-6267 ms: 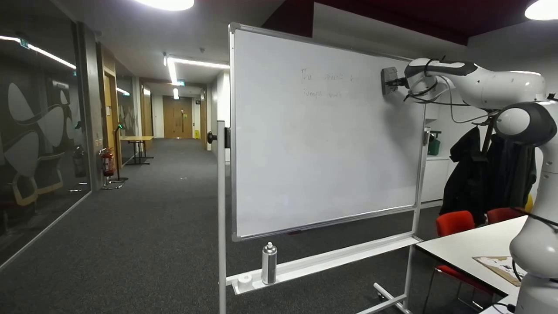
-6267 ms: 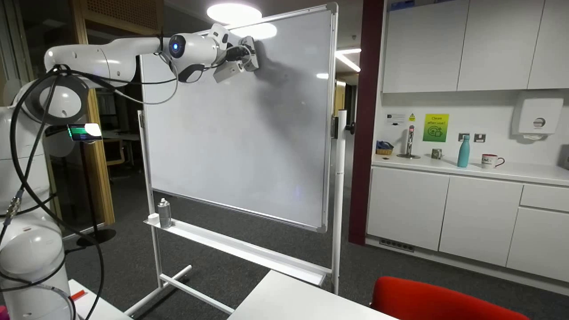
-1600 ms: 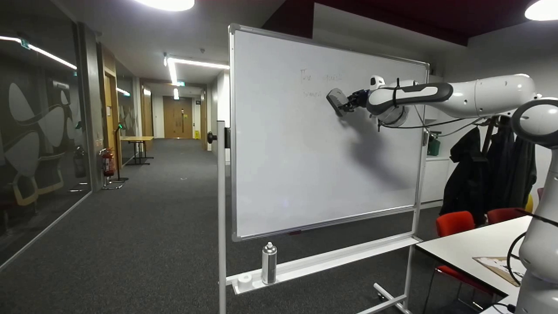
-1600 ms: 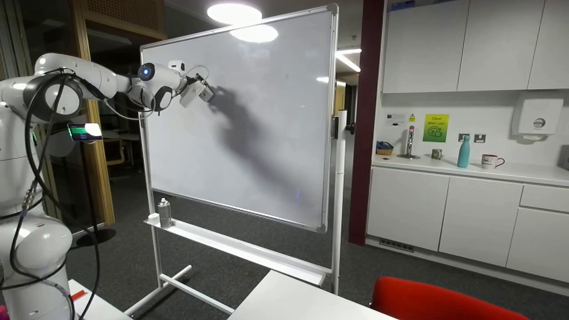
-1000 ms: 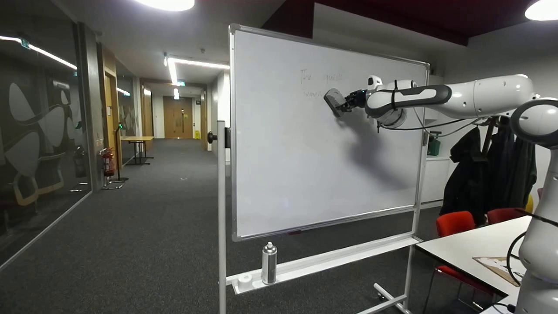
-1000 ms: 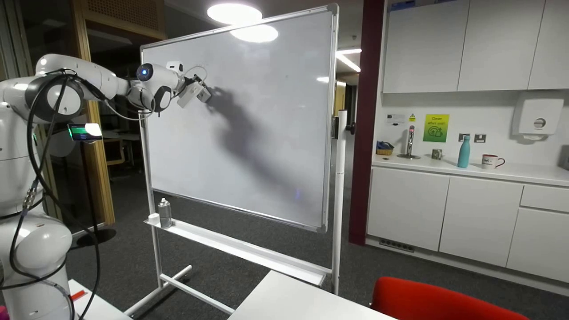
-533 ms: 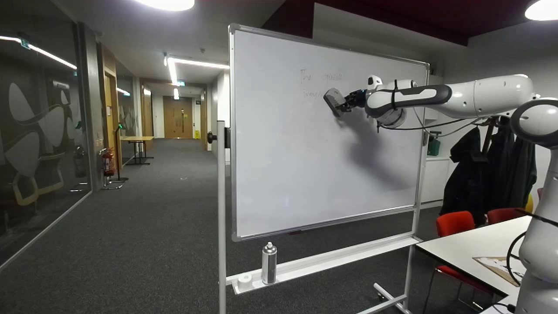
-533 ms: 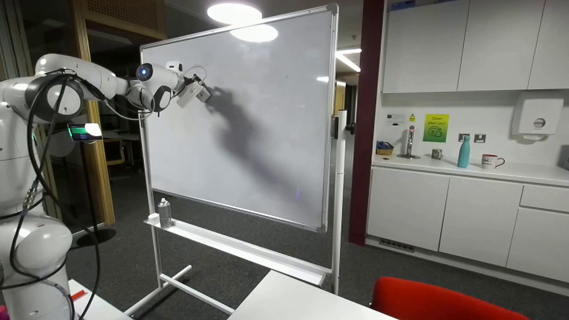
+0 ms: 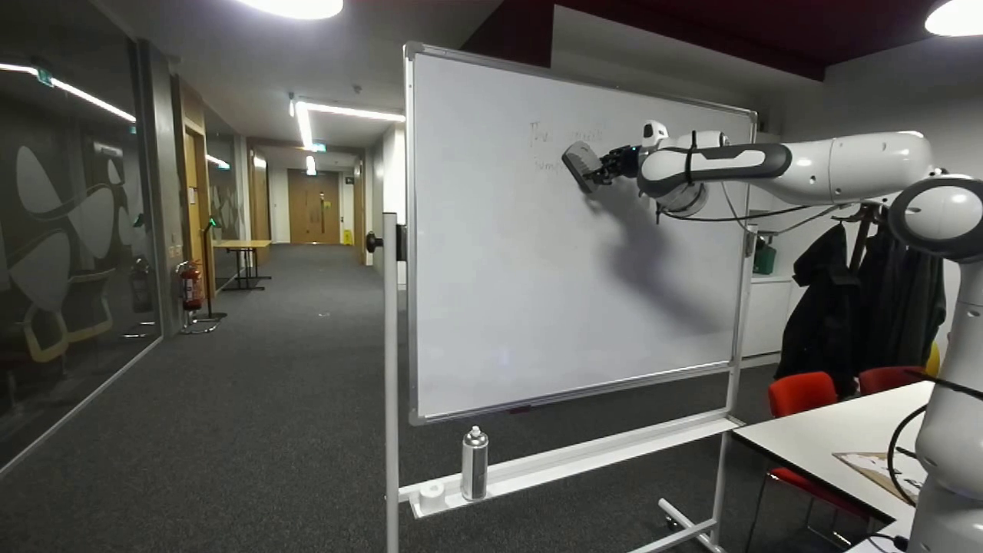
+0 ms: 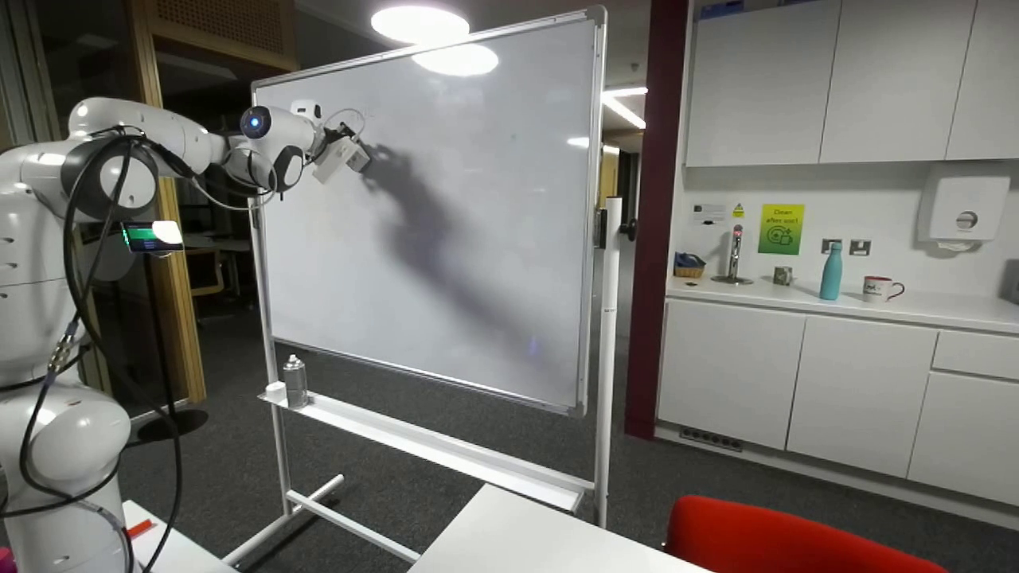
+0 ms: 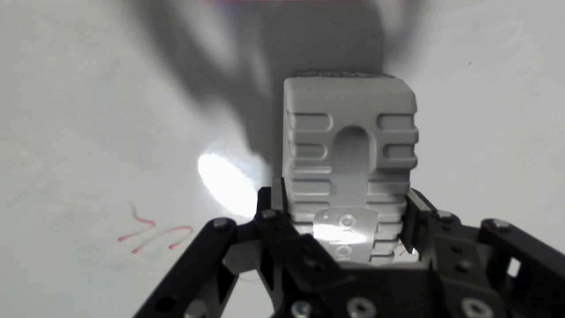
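pincer [image 11: 346,198]: pinching grey eraser [image 11: 351,154] | eraser position: between jaws, one end jutting past them

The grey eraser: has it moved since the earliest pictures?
Yes. In an exterior view, relative to the whiteboard, the grey eraser has moved leftward in the picture and slightly lower, nearer the faint handwriting.
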